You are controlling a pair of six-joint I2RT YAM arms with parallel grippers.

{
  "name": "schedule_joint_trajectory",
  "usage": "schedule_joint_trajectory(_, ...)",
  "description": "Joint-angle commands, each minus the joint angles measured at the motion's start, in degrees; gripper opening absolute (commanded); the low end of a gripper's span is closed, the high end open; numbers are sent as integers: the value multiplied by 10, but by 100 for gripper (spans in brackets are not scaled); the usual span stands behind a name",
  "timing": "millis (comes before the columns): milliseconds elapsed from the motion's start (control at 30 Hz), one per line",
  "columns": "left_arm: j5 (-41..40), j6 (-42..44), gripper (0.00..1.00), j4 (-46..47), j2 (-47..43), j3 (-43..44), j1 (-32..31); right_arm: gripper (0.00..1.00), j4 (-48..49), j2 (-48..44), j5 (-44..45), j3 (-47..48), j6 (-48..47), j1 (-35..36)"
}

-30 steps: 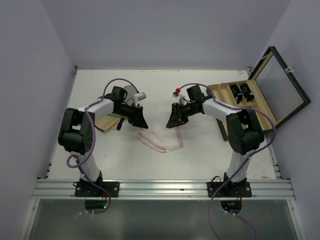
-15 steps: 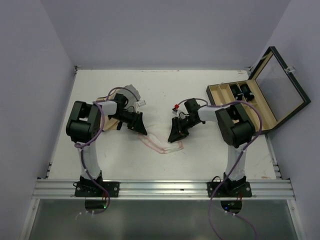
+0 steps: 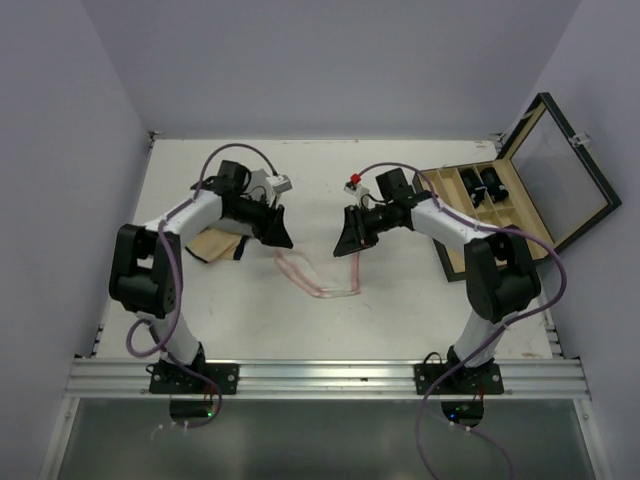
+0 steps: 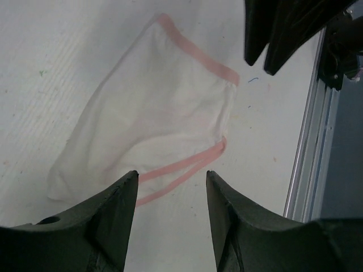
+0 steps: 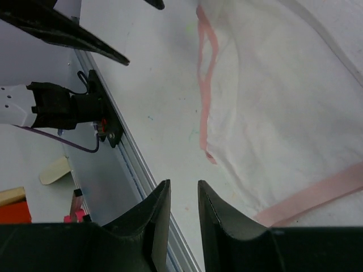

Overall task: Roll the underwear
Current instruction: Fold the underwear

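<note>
underwear (image 3: 321, 278) lies flat on the table (image 3: 420, 305), between the two grippers and a little toward the front edge. its long axis runs left to right, slanting frontward at the right. left gripper (image 3: 280, 238) hangs by its left end, fingers spread and empty. right gripper (image 3: 347, 244) hangs by the right end, fingers narrowly parted, also empty. left looks slightly nearer. half a second ago both reached further over the cloth; they have since drawn back.
</note>
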Motion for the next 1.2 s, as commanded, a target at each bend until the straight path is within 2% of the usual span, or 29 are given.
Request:
schedule_joint_trajectory(0,-23,40,55,26,-85,-35,-48,30,-17,-13,-15,-11,-20,8)
schedule_joint_trajectory(133,-36,-23,51,117,-111,-93,-123,28,10,18,-24,-63,-10,9)
schedule_joint_trajectory(267,-14,-119,49,229,-68,-129,-178,27,25,54,-15,-83,-22,9)
schedule_joint_trajectory(367,-26,-160,47,283,-29,-142,-192,26,11,78,-3,-75,-56,10)
schedule_joint_trajectory(467,-60,-168,46,282,15,-140,-193,26,2,98,17,-75,-81,9)
schedule_joint_trajectory(633,-56,-167,42,256,55,-137,-192,25,-4,98,15,-86,-86,9)
schedule_joint_trajectory(767,-44,-112,43,184,22,-134,-192,26,-39,58,-3,-74,-93,9)
schedule_joint_trajectory(867,-68,-55,54,144,-62,-125,-192,26,-70,-2,-17,-46,-99,9)
schedule_joint_trajectory(900,-82,-44,60,142,-86,-124,-193,27,-70,-17,-13,-40,-97,9)
schedule_joint_trajectory(933,-115,-22,62,141,-130,-121,-193,27,-70,-40,-8,-29,-98,9)
schedule_joint_trajectory(1000,-150,7,65,140,-164,-119,-196,28,-71,-49,12,-16,-111,9)
schedule_joint_trajectory(1167,-246,145,66,115,-206,-121,-251,28,-85,-9,45,36,-144,9)
